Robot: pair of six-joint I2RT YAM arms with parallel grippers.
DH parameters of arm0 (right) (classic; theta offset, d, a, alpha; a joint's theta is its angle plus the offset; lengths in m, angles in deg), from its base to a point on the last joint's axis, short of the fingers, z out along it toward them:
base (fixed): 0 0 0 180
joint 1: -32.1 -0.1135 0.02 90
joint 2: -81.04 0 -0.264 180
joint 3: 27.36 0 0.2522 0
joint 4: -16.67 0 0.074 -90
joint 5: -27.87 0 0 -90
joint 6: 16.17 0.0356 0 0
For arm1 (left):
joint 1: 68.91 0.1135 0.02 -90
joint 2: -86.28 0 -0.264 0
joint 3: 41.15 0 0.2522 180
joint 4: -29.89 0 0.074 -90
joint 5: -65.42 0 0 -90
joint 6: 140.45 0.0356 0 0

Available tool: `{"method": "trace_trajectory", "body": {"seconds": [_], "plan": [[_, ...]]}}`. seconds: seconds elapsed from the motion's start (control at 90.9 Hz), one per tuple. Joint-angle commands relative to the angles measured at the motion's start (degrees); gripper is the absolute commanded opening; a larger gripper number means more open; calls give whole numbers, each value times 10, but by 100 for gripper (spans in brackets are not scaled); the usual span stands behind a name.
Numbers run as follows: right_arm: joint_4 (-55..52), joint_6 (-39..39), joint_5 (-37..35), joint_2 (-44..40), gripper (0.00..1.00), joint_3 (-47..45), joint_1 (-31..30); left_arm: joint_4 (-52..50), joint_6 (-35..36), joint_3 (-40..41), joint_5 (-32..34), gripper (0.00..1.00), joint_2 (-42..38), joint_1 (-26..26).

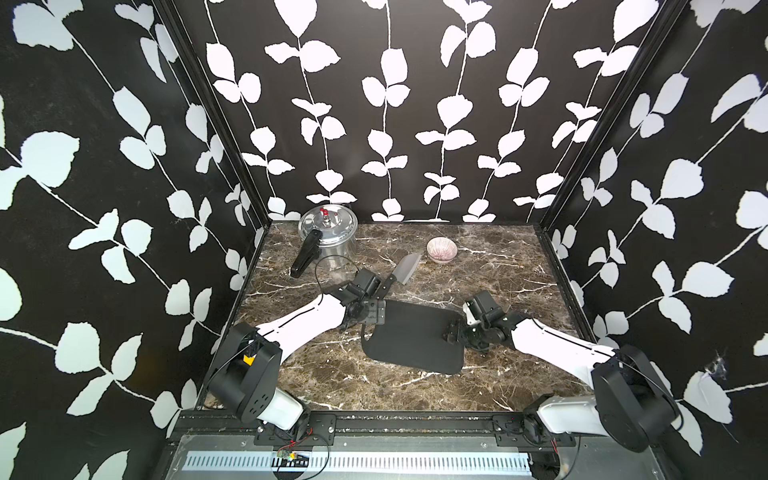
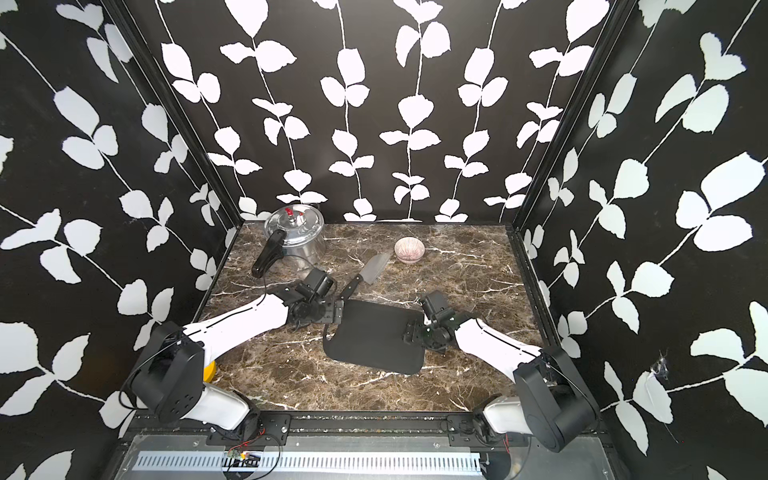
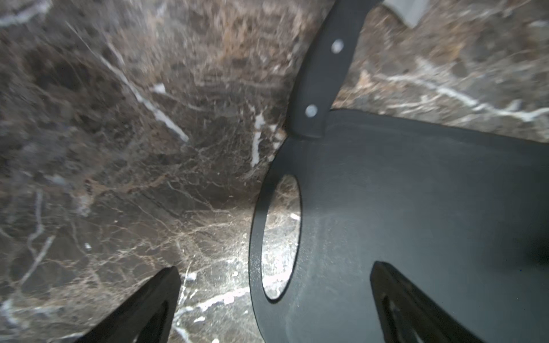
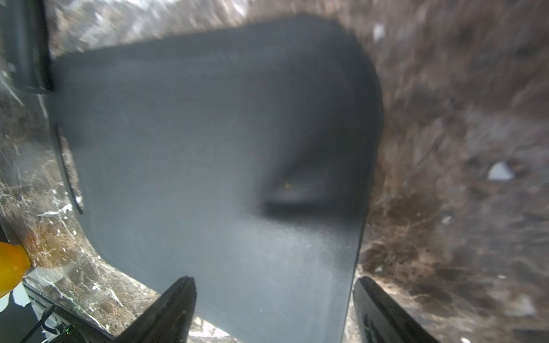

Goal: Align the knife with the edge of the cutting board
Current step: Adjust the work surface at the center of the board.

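The black cutting board [image 1: 415,338] lies flat in the middle of the marble table in both top views. The knife [image 1: 405,269] lies slanted behind the board's far left corner. Its black riveted handle [image 3: 320,80] rests its butt on that corner, and the blade points away towards the back. My left gripper [image 1: 380,312] is open over the board's slot end, one finger [image 3: 160,297] above marble and one above the board [image 3: 416,193]. My right gripper [image 4: 276,300] is open at the opposite end, low over the board [image 4: 222,148], with nothing held.
A steel pressure pot [image 1: 330,232] with a long black handle [image 1: 305,257] stands at the back left. A small pink bowl [image 1: 441,250] sits behind the knife's blade. Patterned walls close in the table on three sides.
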Motion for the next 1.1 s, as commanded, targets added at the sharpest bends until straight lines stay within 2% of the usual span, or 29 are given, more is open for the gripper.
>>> {"method": "trace_trajectory", "body": {"seconds": [0.0, 0.231, 0.605, 1.089], "plan": [[69, 22, 44, 27, 85, -8, 3, 39, -15, 17, -8, 99, 12, -1], [84, 8, 62, 103, 84, 25, 2, 82, -50, 63, -29, 98, 19, -1], [54, -46, 68, 179, 84, 108, -2, 80, -70, 112, -11, 98, 4, -2], [20, -83, 68, 209, 84, 160, -2, 66, -99, 123, -11, 98, -12, -1]]}}
